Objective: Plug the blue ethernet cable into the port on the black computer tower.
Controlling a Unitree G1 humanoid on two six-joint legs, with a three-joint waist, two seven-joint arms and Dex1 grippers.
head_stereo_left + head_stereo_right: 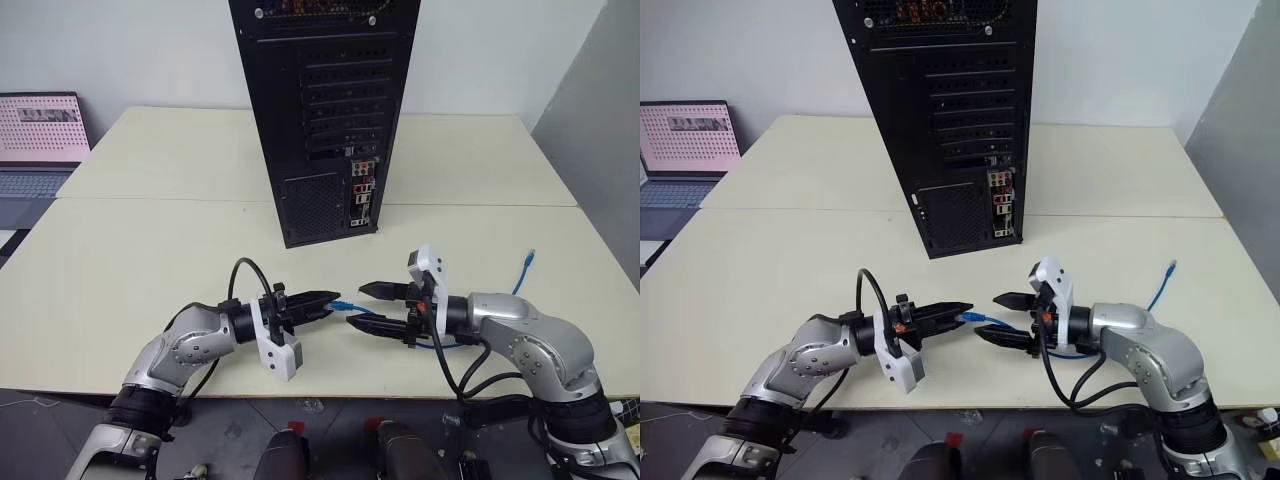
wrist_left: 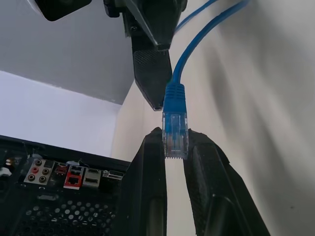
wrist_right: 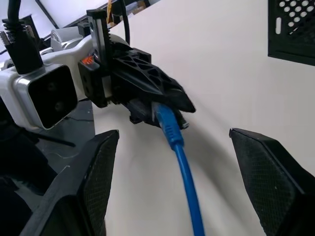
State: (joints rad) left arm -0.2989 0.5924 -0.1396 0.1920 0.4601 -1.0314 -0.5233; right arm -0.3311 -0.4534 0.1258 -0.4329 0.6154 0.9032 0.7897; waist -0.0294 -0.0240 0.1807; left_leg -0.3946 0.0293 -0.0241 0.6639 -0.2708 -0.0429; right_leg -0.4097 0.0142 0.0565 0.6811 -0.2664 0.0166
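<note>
No text, label, brand or number can be read anywhere. The laptop screen (image 1: 42,127) beyond the table's far left corner shows a pink pattern with marks too small to make out. The coloured connectors on the rear of the black computer tower (image 1: 330,110) carry no legible markings.

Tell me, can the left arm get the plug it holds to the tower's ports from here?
Probably yes. The left end effector is shut on the blue ethernet cable plug, and bare table lies between it and the black computer tower. The right end effector stands open beside the cable.
</note>
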